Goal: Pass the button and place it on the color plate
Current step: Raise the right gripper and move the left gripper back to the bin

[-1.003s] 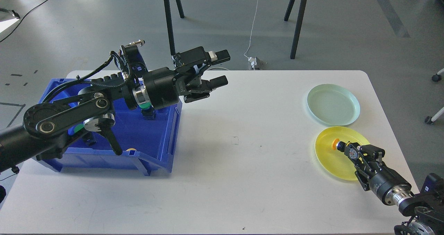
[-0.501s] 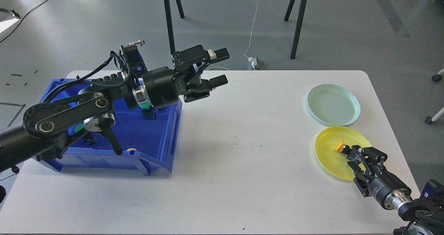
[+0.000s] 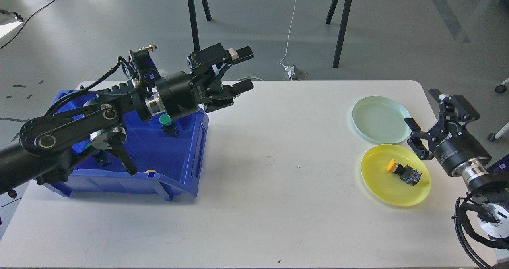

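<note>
A yellow-capped button with a black body lies on its side in the yellow plate at the table's right. A pale green plate sits just behind it. My right gripper is open and empty, raised to the right of both plates, clear of the button. My left gripper is open and empty, held above the table's back edge beside the blue bin. A green-capped button stands in the bin, and a yellow cap shows at the bin's front wall.
The white table spans the view. My left arm reaches over the blue bin at the left. Black stand legs and a white cable are on the floor beyond the table's back edge.
My right gripper let go of the yellow button onto the yellow plate, then drew back and rose to the right. My left gripper shifted slightly left and back.
</note>
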You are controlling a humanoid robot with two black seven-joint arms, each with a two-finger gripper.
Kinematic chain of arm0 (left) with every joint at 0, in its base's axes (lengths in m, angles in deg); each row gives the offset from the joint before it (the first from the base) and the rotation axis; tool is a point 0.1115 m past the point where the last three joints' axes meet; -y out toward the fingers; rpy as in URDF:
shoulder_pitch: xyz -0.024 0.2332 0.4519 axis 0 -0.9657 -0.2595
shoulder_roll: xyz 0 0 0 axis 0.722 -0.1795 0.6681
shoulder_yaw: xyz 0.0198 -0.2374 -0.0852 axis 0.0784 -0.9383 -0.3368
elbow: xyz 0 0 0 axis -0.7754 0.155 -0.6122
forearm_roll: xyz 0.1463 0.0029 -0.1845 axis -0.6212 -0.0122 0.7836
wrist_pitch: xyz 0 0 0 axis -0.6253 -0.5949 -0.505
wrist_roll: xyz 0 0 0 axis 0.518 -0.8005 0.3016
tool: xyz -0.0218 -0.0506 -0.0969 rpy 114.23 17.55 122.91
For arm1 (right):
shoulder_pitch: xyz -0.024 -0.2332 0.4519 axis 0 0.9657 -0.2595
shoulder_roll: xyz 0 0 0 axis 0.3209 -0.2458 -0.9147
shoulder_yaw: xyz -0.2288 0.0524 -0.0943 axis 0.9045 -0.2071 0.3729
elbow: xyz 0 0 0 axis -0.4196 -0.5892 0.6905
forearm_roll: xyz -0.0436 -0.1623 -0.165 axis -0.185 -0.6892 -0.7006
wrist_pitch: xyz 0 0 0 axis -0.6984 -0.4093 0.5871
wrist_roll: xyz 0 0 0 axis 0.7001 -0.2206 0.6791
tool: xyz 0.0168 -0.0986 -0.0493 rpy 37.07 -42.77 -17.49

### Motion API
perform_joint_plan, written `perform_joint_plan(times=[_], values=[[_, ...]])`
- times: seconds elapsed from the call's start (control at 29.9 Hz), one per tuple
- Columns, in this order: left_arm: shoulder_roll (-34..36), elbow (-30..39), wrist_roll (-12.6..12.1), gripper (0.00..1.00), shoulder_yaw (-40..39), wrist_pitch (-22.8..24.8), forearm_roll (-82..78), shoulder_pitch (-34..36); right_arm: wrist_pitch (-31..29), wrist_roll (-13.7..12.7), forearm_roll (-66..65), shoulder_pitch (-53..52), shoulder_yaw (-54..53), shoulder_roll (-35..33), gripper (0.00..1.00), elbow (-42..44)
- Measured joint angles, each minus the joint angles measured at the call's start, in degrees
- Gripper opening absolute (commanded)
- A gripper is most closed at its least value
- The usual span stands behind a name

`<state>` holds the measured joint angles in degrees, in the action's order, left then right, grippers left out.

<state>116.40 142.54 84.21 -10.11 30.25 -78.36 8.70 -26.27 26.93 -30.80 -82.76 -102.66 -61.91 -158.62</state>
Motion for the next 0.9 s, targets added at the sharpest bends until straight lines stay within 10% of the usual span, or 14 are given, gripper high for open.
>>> perform_joint_plan(times=[0.2, 0.9], values=[[5.78, -0.19, 0.00, 0.99, -0.22, 0.08, -0.45, -0.49, -8.90, -8.45, 14.55, -11.53, -3.55, 2.21, 0.96, 1.25], [31.20, 0.33, 0.01, 0.99, 4.34, -5.28, -43.51, -1.58, -9.77, -8.49, 17.03, -22.57, 9.79, 4.21, 0.96, 3.94]])
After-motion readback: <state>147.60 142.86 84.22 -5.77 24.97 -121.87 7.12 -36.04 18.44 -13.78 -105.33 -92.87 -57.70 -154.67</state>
